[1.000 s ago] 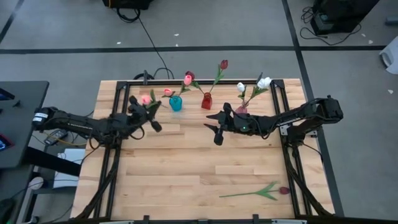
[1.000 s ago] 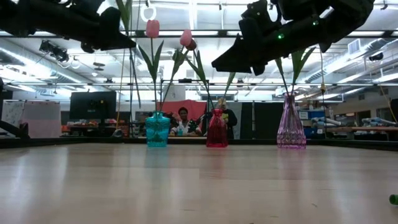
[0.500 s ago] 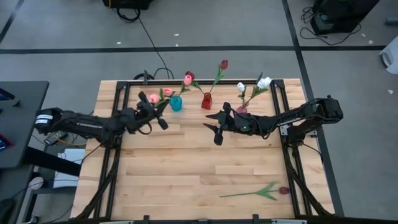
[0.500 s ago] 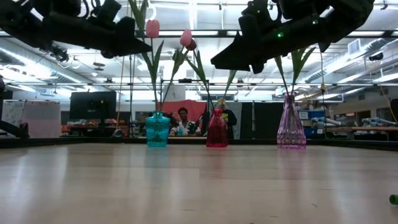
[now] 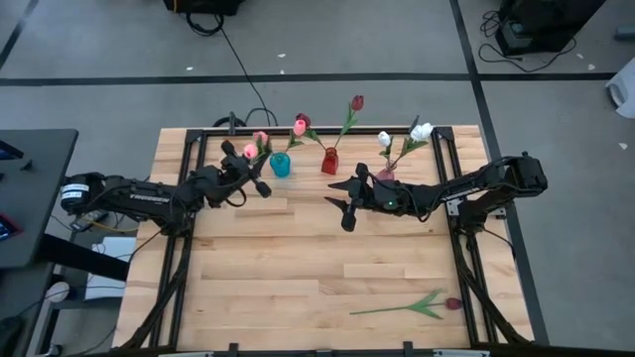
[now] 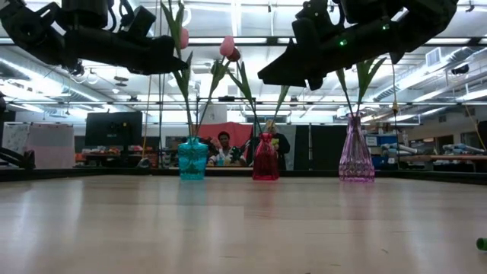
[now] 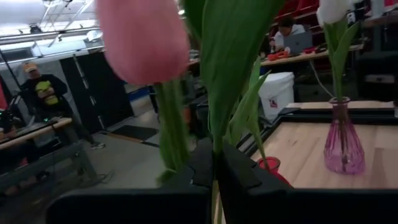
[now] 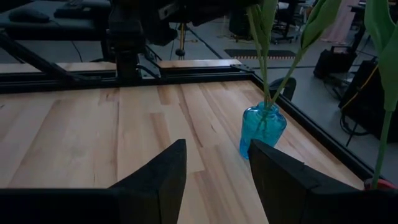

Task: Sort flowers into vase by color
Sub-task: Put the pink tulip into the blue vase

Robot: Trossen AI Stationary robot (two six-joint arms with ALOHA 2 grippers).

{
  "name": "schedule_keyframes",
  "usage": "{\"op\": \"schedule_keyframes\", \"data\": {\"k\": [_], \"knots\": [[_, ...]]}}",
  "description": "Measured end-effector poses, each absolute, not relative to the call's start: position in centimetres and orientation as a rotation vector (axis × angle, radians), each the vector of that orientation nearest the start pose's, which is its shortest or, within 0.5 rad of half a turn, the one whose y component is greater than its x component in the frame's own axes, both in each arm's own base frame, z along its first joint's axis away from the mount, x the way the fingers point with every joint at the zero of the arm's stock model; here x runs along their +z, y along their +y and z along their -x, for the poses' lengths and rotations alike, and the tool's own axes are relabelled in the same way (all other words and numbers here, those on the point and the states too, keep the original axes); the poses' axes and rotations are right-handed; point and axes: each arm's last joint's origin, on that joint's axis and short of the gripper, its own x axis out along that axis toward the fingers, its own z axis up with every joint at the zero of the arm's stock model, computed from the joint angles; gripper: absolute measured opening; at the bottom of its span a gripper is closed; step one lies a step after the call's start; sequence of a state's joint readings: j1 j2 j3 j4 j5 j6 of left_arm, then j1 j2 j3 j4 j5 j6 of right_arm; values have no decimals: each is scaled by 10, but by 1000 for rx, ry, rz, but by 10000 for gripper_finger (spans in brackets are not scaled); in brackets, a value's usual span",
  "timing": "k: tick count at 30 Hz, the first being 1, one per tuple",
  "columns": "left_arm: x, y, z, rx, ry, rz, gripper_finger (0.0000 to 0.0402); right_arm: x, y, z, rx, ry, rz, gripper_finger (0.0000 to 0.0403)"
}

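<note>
- Three vases stand in a row along the far edge of the table (image 5: 298, 288): a blue vase (image 5: 281, 165) on the left, a red vase (image 5: 329, 161) in the middle, a purple vase (image 6: 355, 158) on the right.
- My left gripper (image 5: 260, 184) is clenched on the stem of a pink tulip (image 5: 260, 139), holding it just left of the blue vase, head up and toward the far side.
- From the left wrist, the pink head (image 7: 144, 38) and its green leaf (image 7: 231, 50) fill the view, with the stem pinched between the fingers.
- I judge the step in hand to be dropping this stem into the blue vase, which already holds pink flowers.
- To do it well, I want the stem's lower end above the narrow mouth before I lower, and I watch the leaves already in there for snagging.
- I let go only once the stem sits deep enough not to tip out.
- My right gripper (image 5: 344, 203) hangs released over the middle of the table, near the red vase, holding nothing.
- One dark red tulip (image 5: 412, 306) lies flat near the right front corner, not yet sorted.
</note>
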State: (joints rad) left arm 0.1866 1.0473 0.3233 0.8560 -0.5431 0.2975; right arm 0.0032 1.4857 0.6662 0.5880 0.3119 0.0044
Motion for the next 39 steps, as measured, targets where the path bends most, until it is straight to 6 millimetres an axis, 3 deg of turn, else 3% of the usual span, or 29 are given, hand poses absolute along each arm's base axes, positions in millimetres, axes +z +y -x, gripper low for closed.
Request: {"op": "schedule_keyframes", "data": {"k": [19, 33, 39], "knots": [[209, 75, -197, 762, 50, -84, 14, 207, -8, -301, -308, 226, 31, 185], [180, 90, -223, 759, 186, -79, 14, 207, -8, -301, -308, 226, 31, 185], [177, 92, -227, 761, 185, -44, 19, 206, -8, -301, -308, 234, 33, 185]]}}
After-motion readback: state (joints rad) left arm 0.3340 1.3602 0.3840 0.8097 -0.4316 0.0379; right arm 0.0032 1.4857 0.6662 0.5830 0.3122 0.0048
